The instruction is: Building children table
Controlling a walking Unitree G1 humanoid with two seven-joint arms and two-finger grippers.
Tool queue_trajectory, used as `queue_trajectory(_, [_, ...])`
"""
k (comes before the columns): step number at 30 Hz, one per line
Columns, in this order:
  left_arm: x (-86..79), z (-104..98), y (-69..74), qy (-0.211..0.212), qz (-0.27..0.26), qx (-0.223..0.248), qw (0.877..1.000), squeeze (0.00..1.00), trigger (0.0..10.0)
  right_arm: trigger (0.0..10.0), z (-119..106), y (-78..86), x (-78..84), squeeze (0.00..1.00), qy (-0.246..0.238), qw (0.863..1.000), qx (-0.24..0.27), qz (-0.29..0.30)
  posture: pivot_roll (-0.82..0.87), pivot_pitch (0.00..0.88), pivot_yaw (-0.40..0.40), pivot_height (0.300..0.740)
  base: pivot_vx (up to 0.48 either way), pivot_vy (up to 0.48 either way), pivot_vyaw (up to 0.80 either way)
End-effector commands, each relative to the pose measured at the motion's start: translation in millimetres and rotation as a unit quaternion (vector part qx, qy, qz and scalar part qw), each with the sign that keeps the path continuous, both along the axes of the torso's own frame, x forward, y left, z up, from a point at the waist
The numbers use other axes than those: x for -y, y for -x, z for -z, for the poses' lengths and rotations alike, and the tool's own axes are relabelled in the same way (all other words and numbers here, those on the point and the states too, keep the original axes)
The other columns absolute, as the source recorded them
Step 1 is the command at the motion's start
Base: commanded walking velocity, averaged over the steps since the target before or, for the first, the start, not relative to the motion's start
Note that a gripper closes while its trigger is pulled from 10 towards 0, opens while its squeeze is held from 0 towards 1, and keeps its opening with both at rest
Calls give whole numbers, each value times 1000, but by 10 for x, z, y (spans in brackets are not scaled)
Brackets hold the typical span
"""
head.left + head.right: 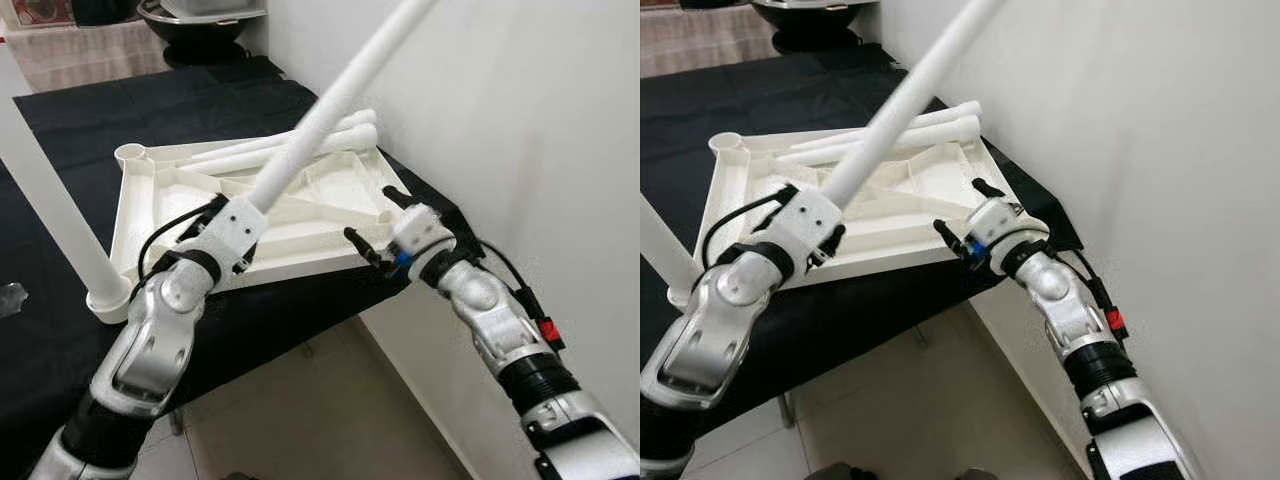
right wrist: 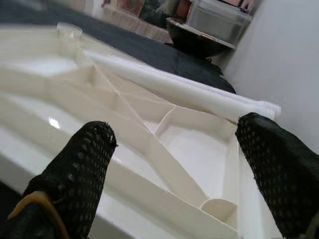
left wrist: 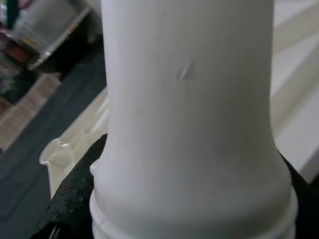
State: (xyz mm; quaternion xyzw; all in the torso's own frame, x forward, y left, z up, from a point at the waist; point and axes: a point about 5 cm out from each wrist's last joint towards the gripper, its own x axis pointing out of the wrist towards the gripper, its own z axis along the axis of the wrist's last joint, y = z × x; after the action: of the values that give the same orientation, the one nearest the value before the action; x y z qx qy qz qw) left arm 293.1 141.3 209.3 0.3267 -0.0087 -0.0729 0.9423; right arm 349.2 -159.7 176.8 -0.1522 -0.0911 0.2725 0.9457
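Left eye view: left gripper clasps a white table leg slanting up toward the wall over the upturned tabletop; right gripper spread at its corner

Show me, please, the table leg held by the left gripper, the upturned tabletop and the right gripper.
Table leg [image 1: 330, 105]: left eye view, mid-shaft.
Upturned tabletop [image 1: 135, 205]: left eye view, left rim.
Right gripper [image 2: 174, 164]: right wrist view, between its open fingertips.
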Motion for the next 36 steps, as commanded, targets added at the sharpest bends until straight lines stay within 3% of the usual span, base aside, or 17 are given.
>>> queue_trajectory(1, [-19, 3, 54, 8, -7, 23, 1000, 0, 10000, 10000, -47, 4, -21, 0, -54, 998, -36, -21, -22, 47, -58, 740, 0, 0, 0])
queue_trajectory(5, [-48, 240, 227, 20, 0, 19, 1000, 0, 10000, 10000, -154, 87, -89, 0, -189, 970, -106, -108, -18, 47, -58, 740, 0, 0, 0])
queue_trajectory(10, [-26, 435, 347, 69, 38, -23, 997, 0, 10000, 10000, -207, 179, -123, 0, -233, 953, -108, -159, -19, 43, -54, 740, 0, 0, 0])
queue_trajectory(12, [-26, 435, 347, 69, 38, -23, 997, 0, 10000, 10000, -207, 179, -123, 0, -233, 953, -108, -159, -19, 43, -54, 740, 0, 0, 0])
queue_trajectory(14, [7, 515, 419, 73, 52, -31, 996, 0, 10000, 10000, -244, 321, -190, 0, -276, 922, -142, -233, -10, 33, -55, 740, 0, 0, 0])
queue_trajectory(15, [7, 515, 419, 73, 52, -31, 996, 0, 10000, 10000, -244, 321, -190, 0, -276, 922, -142, -233, -10, 33, -55, 740, 0, 0, 0])
queue_trajectory(16, [38, 528, 440, 76, 59, -31, 995, 0, 10000, 10000, -261, 406, -222, 0, -290, 901, -165, -276, -10, 33, -55, 740, 0, 0, 0])
queue_trajectory(17, [38, 528, 440, 76, 59, -31, 995, 0, 10000, 10000, -261, 406, -222, 0, -290, 901, -165, -276, -10, 33, -55, 740, 0, 0, 0])
queue_trajectory(18, [64, 531, 445, 74, 63, -29, 995, 0, 10000, 10000, -277, 461, -241, 0, -304, 885, -180, -303, -10, 33, -55, 740, 0, 0, 0])
queue_trajectory(19, [64, 531, 445, 74, 63, -29, 995, 0, 10000, 10000, -277, 461, -241, 0, -304, 885, -180, -303, -10, 33, -55, 740, 0, 0, 0])
queue_trajectory(21, [97, 535, 452, 67, 74, -18, 995, 0, 10000, 10000, -348, 505, -251, 0, -346, 855, -205, -327, -7, 25, -55, 740, 0, 0, 0])
queue_trajectory(22, [97, 535, 452, 67, 74, -18, 995, 0, 10000, 10000, -348, 505, -251, 0, -346, 855, -205, -327, -7, 25, -55, 740, 0, 0, 0])
queue_trajectory(24, [140, 545, 466, 70, 84, -16, 994, 0, 10000, 10000, -432, 514, -270, 0, -370, 839, -212, -338, -9, 22, -51, 740, 0, 0, 0])
queue_trajectory(36, [329, 569, 533, 80, 121, -20, 989, 0, 10000, 10000, -474, 394, -406, 0, -368, 852, -215, -305, -8, 20, -54, 740, 0, 0, 0])
